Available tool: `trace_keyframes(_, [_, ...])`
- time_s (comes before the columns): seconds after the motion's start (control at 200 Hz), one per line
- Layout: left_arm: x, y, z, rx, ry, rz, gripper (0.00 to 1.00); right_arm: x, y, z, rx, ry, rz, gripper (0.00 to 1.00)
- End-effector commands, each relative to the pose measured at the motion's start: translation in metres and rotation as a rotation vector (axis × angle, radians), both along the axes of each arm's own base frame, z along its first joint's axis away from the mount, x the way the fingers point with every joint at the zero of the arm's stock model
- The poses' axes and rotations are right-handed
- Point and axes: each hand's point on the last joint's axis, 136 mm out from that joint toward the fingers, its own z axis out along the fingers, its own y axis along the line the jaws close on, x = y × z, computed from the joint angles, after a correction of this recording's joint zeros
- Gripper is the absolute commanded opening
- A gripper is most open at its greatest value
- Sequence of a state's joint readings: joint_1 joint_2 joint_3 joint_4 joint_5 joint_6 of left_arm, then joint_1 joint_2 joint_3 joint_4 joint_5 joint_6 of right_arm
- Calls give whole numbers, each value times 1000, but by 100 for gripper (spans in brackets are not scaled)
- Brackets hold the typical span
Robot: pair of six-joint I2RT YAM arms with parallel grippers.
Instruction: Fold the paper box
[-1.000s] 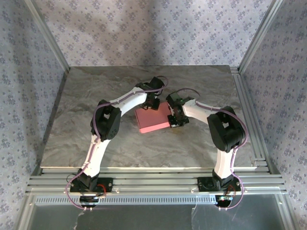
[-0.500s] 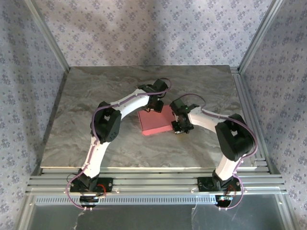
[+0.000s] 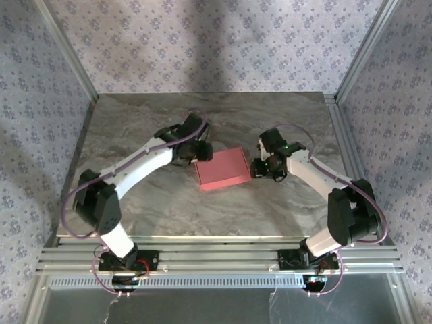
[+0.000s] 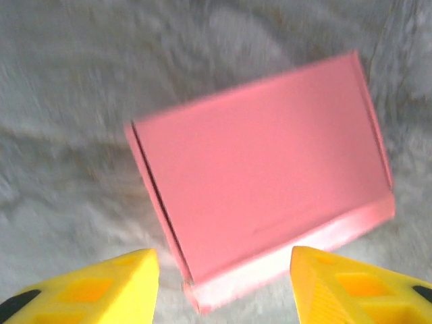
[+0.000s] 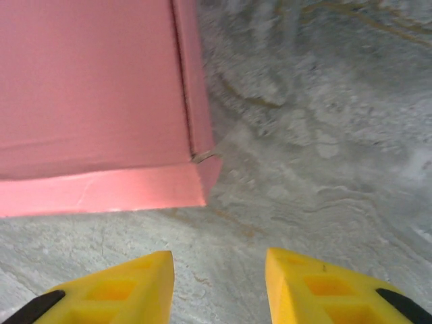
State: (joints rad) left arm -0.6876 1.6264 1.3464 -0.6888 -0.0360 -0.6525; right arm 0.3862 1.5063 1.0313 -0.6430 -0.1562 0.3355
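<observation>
You are seeing the paper box (image 3: 221, 168) lying flat and closed, pink face up, about midway between the table's (image 3: 135, 128) left and right edges. Your left gripper (image 4: 225, 280) is sitting just beside the box's left end, its yellow fingers (image 4: 101, 287) standing spread and gripping nothing. Your right gripper (image 5: 219, 287) is sitting beside the right end, over bare table by a box corner, fingers likewise standing apart and holding nothing.

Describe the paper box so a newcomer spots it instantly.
Start at the middle of the grey marbled table. The paper box lies flat there, left claw by its far-left corner, right claw by its right end. Its slim pink rectangle stands apart from the grey stone and the yellow-fingered claws.
</observation>
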Motion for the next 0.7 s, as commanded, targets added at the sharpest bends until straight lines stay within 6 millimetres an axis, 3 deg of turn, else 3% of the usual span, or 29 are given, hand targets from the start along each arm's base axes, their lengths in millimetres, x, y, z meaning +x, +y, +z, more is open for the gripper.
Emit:
trace_keyframes(0.0, [-29, -14, -16, -198, 109, 70, 53, -4, 6, -2, 118, 92, -21, 43])
trace_keyframes(0.205, [-55, -20, -45, -257, 134, 79, 55, 8, 23, -9, 170, 125, 4, 47])
trace_keyframes(0.695, [-44, -22, -86, -162, 141, 44, 54, 17, 29, -42, 133, 203, 10, 47])
